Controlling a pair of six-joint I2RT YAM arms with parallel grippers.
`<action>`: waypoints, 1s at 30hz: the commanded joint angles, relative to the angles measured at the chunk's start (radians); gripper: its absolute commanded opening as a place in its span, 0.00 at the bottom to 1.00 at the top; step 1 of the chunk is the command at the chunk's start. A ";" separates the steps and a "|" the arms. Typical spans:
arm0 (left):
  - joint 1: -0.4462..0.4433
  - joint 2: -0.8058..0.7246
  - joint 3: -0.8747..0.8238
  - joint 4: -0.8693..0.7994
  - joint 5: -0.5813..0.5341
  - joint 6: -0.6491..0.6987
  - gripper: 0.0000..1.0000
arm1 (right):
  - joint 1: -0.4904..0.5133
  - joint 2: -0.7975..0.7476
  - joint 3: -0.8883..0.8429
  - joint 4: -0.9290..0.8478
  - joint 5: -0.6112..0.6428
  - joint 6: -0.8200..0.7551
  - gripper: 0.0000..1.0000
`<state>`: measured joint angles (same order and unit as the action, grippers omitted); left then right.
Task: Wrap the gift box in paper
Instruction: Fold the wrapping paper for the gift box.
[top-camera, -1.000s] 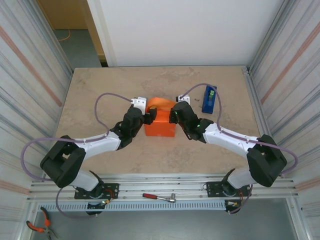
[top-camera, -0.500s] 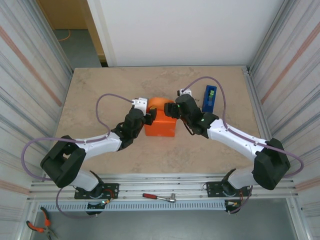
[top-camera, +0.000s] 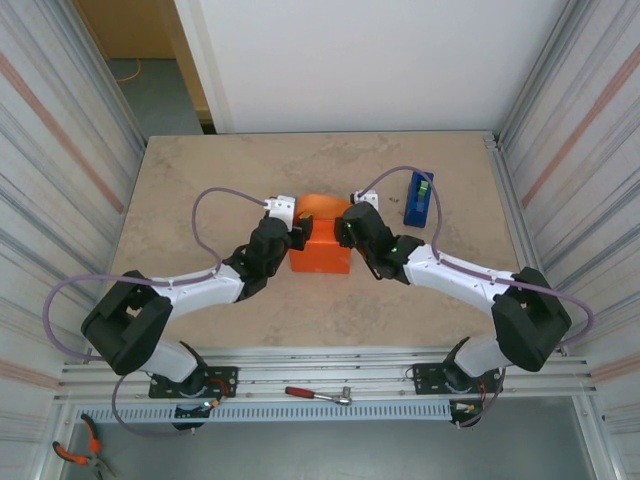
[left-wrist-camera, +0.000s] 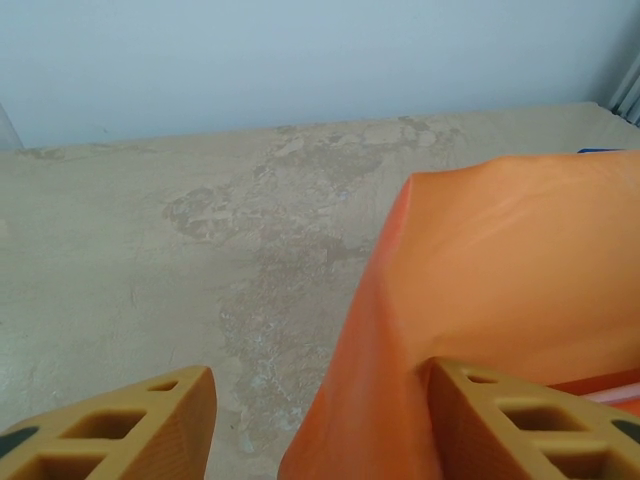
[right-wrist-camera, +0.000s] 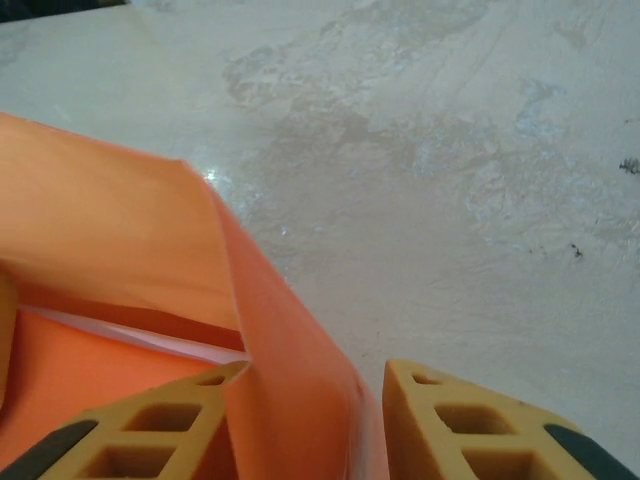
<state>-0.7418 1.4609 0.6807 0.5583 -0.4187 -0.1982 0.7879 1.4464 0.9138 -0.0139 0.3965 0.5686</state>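
Observation:
The orange paper (top-camera: 320, 252) lies draped over the gift box in the middle of the table, with a loose flap rising at its far side (top-camera: 318, 207). The box is almost wholly hidden; a pale edge of it peeks out under the flap (right-wrist-camera: 130, 333). My left gripper (top-camera: 298, 237) (left-wrist-camera: 315, 430) is at the parcel's left end, open, its right finger (left-wrist-camera: 520, 420) against the paper (left-wrist-camera: 500, 270) and bare table by its left finger. My right gripper (top-camera: 345, 235) (right-wrist-camera: 310, 425) straddles a raised paper fold (right-wrist-camera: 290, 380) at the right end, a sliver of table between the fold and its right fingertip.
A blue tape dispenser (top-camera: 419, 197) stands at the back right, just beyond my right arm. Ribbed metal walls close in both sides of the table (top-camera: 200, 180). A red-handled tool (top-camera: 318, 395) lies on the front rail and pliers (top-camera: 75, 455) lie at the bottom left.
My right gripper swung back over the far flap, then returned to the parcel's right end, its jaws widening and narrowing again. The flap looks rounder. My left arm has hardly moved.

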 joint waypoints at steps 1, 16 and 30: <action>-0.006 -0.009 0.010 -0.047 -0.028 0.032 0.62 | 0.007 0.028 -0.037 -0.032 0.046 0.008 0.36; 0.015 0.015 0.075 -0.024 0.021 0.127 0.36 | 0.012 0.034 -0.052 -0.044 0.035 0.023 0.32; 0.013 0.047 0.081 0.041 0.059 0.192 0.00 | 0.020 0.035 -0.053 -0.059 0.037 0.036 0.28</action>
<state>-0.7284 1.4982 0.7330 0.5659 -0.3683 -0.0338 0.7994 1.4471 0.8917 0.0338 0.4267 0.5808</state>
